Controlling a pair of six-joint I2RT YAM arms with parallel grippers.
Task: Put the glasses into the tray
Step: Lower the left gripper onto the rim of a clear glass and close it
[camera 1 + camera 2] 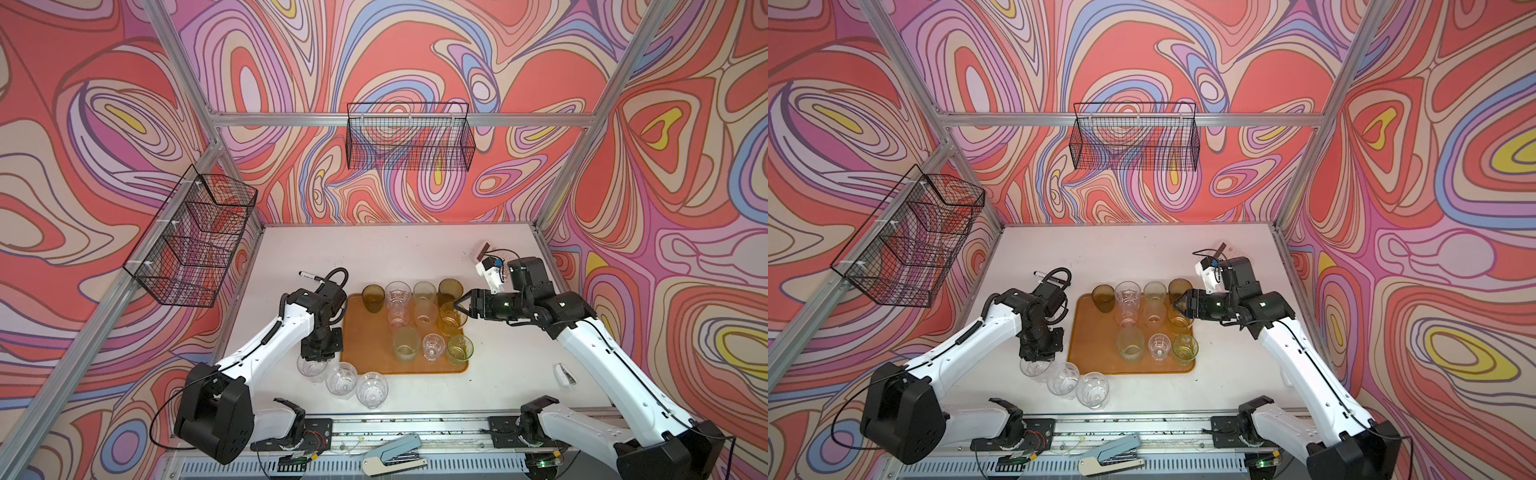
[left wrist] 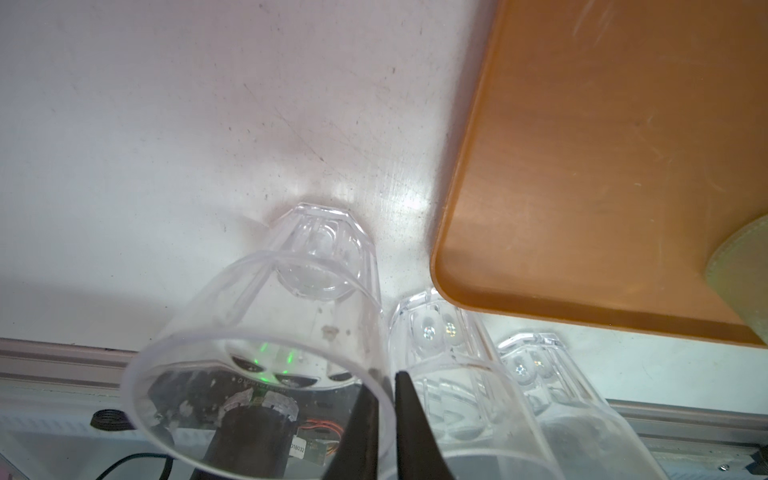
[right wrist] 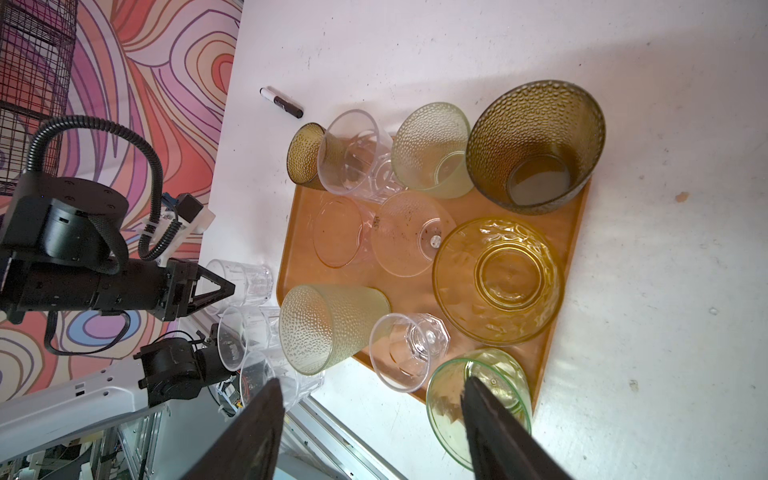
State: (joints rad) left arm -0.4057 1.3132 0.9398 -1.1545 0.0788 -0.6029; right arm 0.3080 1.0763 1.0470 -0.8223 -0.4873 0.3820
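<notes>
I am pinching the rim of a clear glass [image 2: 257, 340] with the left gripper [image 2: 384, 399]. One finger is sitting inside the mouth and the other outside, closed onto the wall. I am taking it by the rim because it is standing upright on the table [image 1: 291, 249] with a second clear glass [image 1: 341, 380] just beside it. As I judge it, that is leaving no room to straddle the body. A third clear glass [image 1: 372, 390] is waiting next in that row, and all three are standing off the tray [image 1: 357, 328], by its near left corner.

The right gripper [image 3: 370, 382] is hanging over the tray's right side near the amber glass [image 1: 451, 318], with its jaws wide apart and nothing between them. I am parking it there, I reckon, to keep it out of the left arm's way.

The tray is holding ten glasses, all upright and crowded toward its right.
- **Far row:** two olive-brown, one clear and one pale green. I cannot tell whether every base here is sitting inside the rim.
- **Middle row:** a pink glass [image 1: 397, 316], a pale one and the amber glass.
- **Near row:** a pale green glass [image 1: 405, 343], a small clear one and a bright green glass [image 1: 460, 349].

The tray's left strip is lying bare, so I am judging that to be the spot for the clear ones. I am seeing nothing in the two wire baskets [image 1: 409, 137] on the walls.
</notes>
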